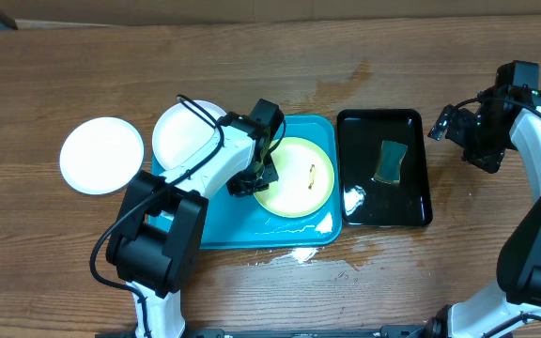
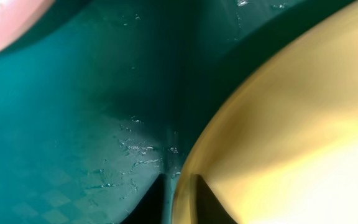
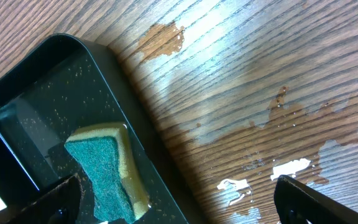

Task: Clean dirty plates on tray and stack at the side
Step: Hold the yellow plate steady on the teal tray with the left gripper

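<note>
The round pale yellow-green plate (image 1: 301,183), with one small dark mark, lies in the big turquoise plastic tray (image 1: 242,235). The left pincer (image 1: 254,181) has its fingers (image 2: 211,208) a little apart, one on each side of the plate's rim. I cannot tell if it squeezes.

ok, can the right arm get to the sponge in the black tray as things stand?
Probably yes. The right end effector is open just right of the black tray, the sponge lies uncovered in it, and the left arm is over the blue tray.
</note>
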